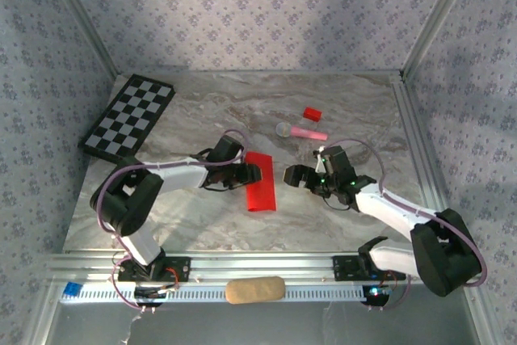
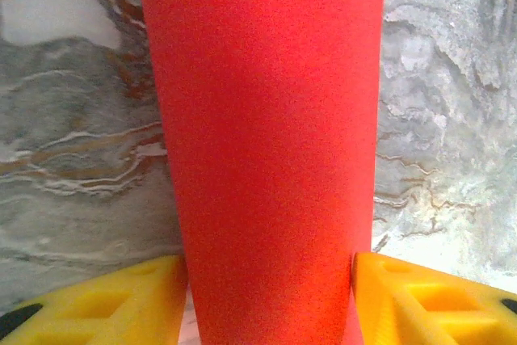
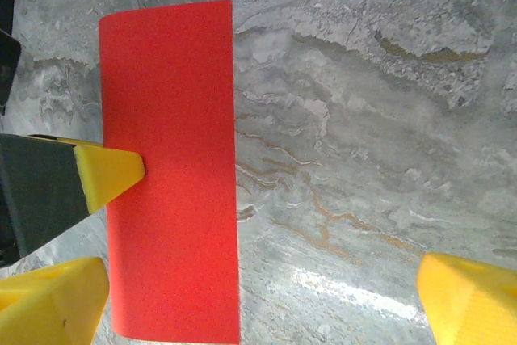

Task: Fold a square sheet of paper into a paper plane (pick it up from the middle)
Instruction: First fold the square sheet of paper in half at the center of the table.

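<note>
Top external view showed the red sheet of paper [image 1: 260, 183] lying flat in the middle of the marble table [image 1: 194, 111], already doubled into a long narrow rectangle, between the two arms. The left gripper [image 1: 252, 174] sat at its left long edge. The right gripper [image 1: 291, 175] hung just beside its right edge, apart from it. From the right wrist, the right gripper's yellow fingers [image 3: 56, 305] stood spread wide, holding nothing, and one yellow fingertip [image 3: 113, 174] of the left gripper overlapped the paper's edge about midway along. From the left wrist, that gripper's fingers [image 2: 121, 300] stood apart with red paper filling the gap between them; whether they were pressing on the sheet or simply flanking it could not be told.

The sheet looked thin, very light and limp, likely to slide on the smooth stone and to crumple or take a stray crease under a hard pinch. A sensible hold would be at the middle of a long edge, with a fingertip eased under the loose layers and a gentle squeeze, while the other gripper pinned the paper flat
</note>
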Robot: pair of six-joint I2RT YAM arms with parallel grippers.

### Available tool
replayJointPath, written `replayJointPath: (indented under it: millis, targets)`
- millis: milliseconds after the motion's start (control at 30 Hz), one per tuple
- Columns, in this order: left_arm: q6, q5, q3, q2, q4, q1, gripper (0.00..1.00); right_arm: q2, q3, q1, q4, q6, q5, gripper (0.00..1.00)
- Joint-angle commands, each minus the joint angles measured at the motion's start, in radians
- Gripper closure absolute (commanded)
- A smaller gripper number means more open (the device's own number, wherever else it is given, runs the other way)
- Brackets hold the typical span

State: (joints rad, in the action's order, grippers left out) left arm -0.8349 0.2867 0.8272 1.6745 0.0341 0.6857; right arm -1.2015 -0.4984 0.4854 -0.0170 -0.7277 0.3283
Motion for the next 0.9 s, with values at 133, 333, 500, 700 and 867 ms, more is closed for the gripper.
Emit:
replayJointPath:
  millis: [133, 333, 500, 700, 867]
  targets:
    - [0.045, -0.067, -0.019, -0.05, 0.054, -0.005, 0.46, -0.047, -0.043, 0.032, 0.022, -0.024, -0.024, 0.0]
    - [0.095, -0.071, 0.016, -0.006, 0.124, -0.006, 0.48, -0.074, -0.069, 0.056, -0.003, -0.017, -0.044, 0.0]
    - [0.086, -0.092, 0.012, -0.008, 0.133, -0.006, 0.49, -0.074, -0.076, 0.064, -0.024, -0.012, -0.071, 0.0]
    - [0.041, -0.128, -0.02, -0.039, 0.1, -0.006, 0.49, -0.077, -0.075, 0.068, -0.021, -0.016, -0.077, 0.0]
    - [0.024, -0.151, -0.03, -0.036, 0.1, -0.008, 0.5, -0.085, -0.078, 0.07, -0.027, -0.019, -0.083, 0.01]
